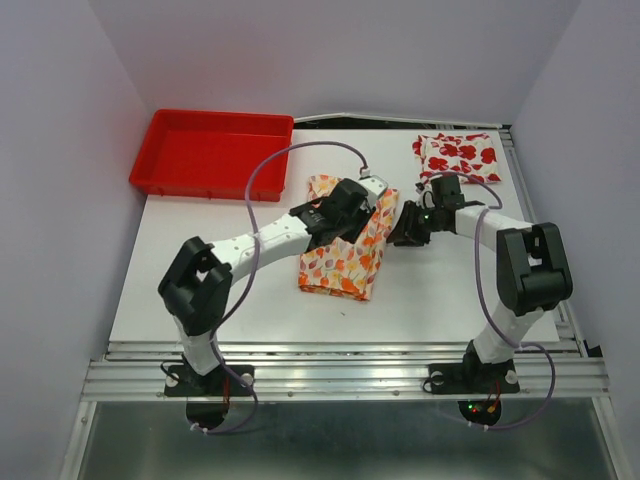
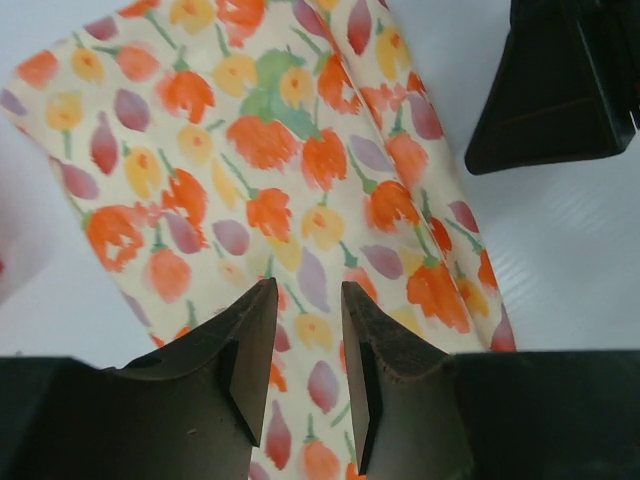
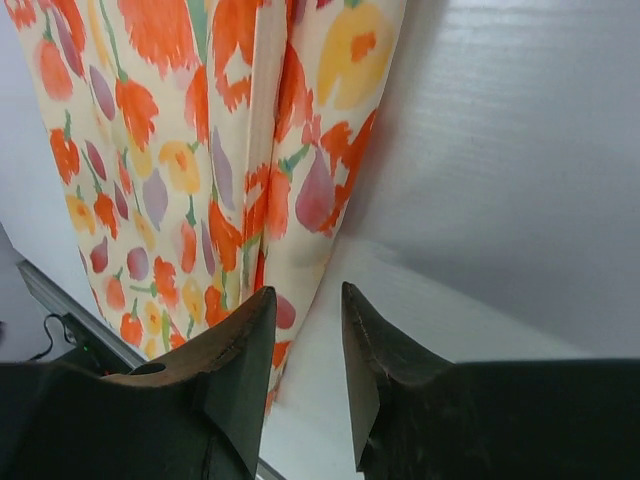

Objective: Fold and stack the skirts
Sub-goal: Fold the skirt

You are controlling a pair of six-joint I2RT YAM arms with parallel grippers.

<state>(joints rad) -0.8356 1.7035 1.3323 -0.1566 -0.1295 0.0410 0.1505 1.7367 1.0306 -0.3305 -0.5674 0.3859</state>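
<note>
left gripper (image 2: 308,290), nearest the lens in its wrist view: two dark jaws a narrow gap apart, nothing pinched between them, poised over the cream skirt (image 2: 300,160), whose print shows through the gap. right gripper (image 3: 308,295), likewise close to its lens: two jaws at a similar narrow gap, holding nothing, at the right edge of the same skirt, with bare table (image 3: 520,150) beside it. seen from above, two arms reach inward from the near edge, the left arm (image 1: 250,245) over the cream skirt and the right arm (image 1: 525,265) ending just beside it. two skirts in all. one cream skirt with orange, red and yellow marks lies as a long folded strip at the middle of the table, one flap lapped over another along its length. one white skirt (image 1: 457,155) with big red flowers lies as a small flat bundle at the far right corner. they lie well apart, not stacked. one red tray (image 1: 210,150) sits at the far left corner.
</note>
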